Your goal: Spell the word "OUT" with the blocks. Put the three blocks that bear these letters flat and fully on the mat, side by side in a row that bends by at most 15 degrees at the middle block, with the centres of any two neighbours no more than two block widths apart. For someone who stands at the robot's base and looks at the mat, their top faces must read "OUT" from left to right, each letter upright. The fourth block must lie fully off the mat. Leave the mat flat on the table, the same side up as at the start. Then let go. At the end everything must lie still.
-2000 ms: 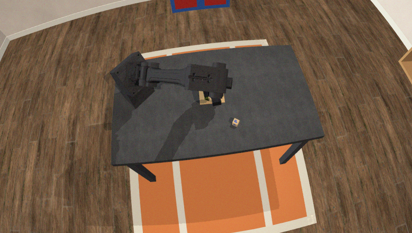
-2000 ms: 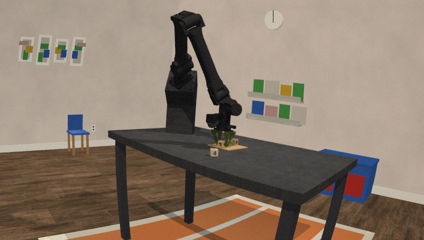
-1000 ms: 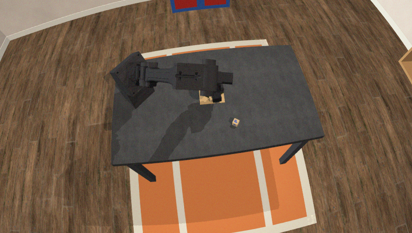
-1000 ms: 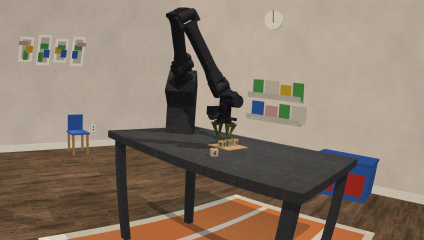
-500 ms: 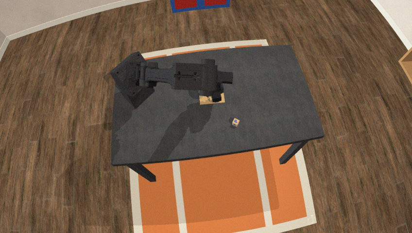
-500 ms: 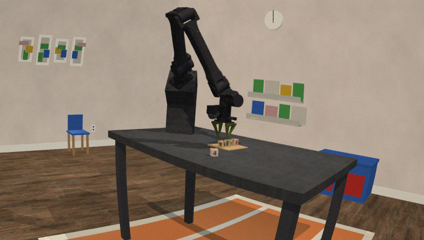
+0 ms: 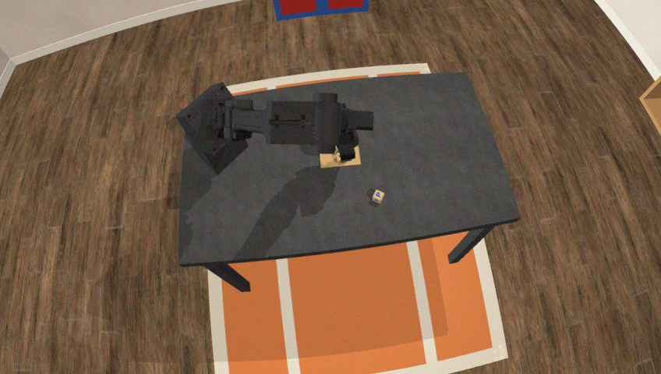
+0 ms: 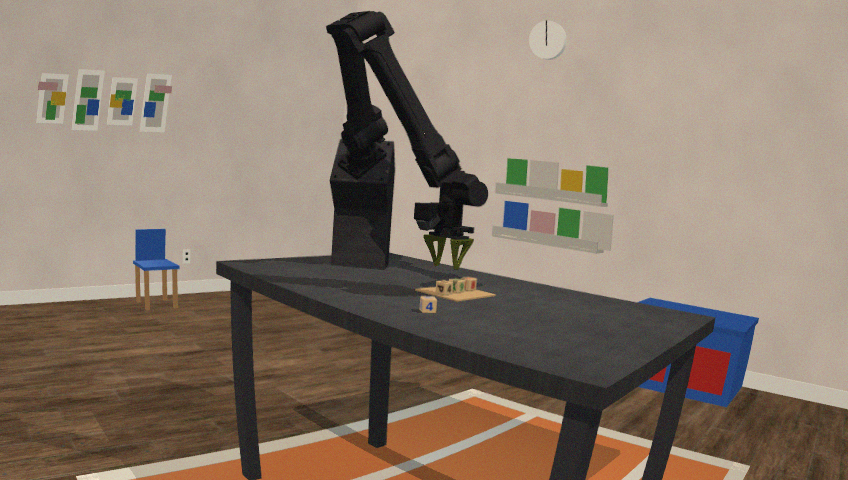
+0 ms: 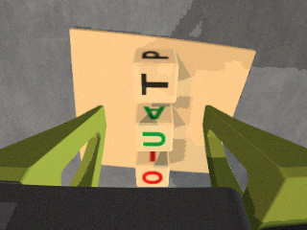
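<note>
Three letter blocks stand in a straight, close row on the tan mat (image 9: 96, 72) (image 8: 479, 295) (image 7: 326, 161). In the wrist view they are the T block (image 9: 155, 85) farthest, the U block (image 9: 153, 139) in the middle and the O block (image 9: 153, 177) nearest, at the mat's near edge. They also show in the exterior view as the T block (image 8: 443, 287), the U block (image 8: 457, 286) and the O block (image 8: 470, 283). My gripper (image 9: 154, 114) (image 8: 447, 261) is open and empty, hanging a little above the row with a green finger on each side. The arm hides the row in the top view.
The fourth block (image 7: 377, 195) (image 8: 427, 304), with a blue P on top and a 4 on its side, lies on the dark table (image 7: 417, 139) (image 8: 535, 333) off the mat, toward the front edge. The robot's base stands at the table's back left corner.
</note>
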Motion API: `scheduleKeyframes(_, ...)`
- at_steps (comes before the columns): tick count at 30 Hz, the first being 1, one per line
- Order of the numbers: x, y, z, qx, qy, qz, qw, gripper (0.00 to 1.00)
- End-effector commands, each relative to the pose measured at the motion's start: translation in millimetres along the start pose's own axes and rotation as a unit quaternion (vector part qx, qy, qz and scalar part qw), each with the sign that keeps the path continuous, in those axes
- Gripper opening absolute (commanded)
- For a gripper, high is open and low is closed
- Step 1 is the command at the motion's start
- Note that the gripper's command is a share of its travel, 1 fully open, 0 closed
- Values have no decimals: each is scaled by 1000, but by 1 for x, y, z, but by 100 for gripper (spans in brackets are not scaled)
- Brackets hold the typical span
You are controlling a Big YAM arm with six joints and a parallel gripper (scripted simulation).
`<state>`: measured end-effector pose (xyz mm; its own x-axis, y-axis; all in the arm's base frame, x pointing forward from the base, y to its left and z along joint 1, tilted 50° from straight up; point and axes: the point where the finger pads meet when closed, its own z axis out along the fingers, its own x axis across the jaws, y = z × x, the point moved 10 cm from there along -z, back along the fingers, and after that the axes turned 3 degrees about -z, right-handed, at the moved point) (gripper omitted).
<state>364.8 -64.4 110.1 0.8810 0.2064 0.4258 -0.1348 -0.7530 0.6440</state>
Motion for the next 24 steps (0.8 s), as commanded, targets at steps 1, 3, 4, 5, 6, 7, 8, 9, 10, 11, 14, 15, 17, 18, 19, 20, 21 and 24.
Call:
scheduleKeyframes(1,3,0,-17,2,8,7,1000,58)
scheduleKeyframes(3,3,-1,-23,3,7,7,1000,58)
scheduleKeyframes(4,3,-1,-25,3,7,7,1000,58)
scheduleKeyframes(5,3,-1,-25,3,7,7,1000,58)
scheduleKeyframes(6,3,-1,-25,3,7,7,1000,58)
scheduleKeyframes(7,5,1,-27,2,9,9,1000,58)
scheduleKeyframes(8,4,0,-30,2,9,8,1000,58)
scheduleKeyframes(9,4,0,-31,2,8,8,1000,58)
scheduleKeyframes(10,3,0,-33,2,8,7,1000,58)
scheduleKeyframes(11,3,0,-34,3,8,7,1000,58)
scheduleKeyframes(14,3,1,-36,2,7,9,1000,58)
scheduleKeyframes(15,3,3,-35,0,5,12,1000,58)
scheduleKeyframes(17,0,1,-31,2,-2,8,1000,58)
scheduleKeyframes(18,0,0,-30,2,-3,7,1000,100)
scheduleKeyframes(19,0,0,-30,2,-3,7,1000,100)
scheduleKeyframes(20,0,0,-30,2,-3,7,1000,100)
scheduleKeyframes(21,0,0,-30,2,-3,7,1000,100)
scheduleKeyframes(24,0,0,-30,2,-3,7,1000,100)
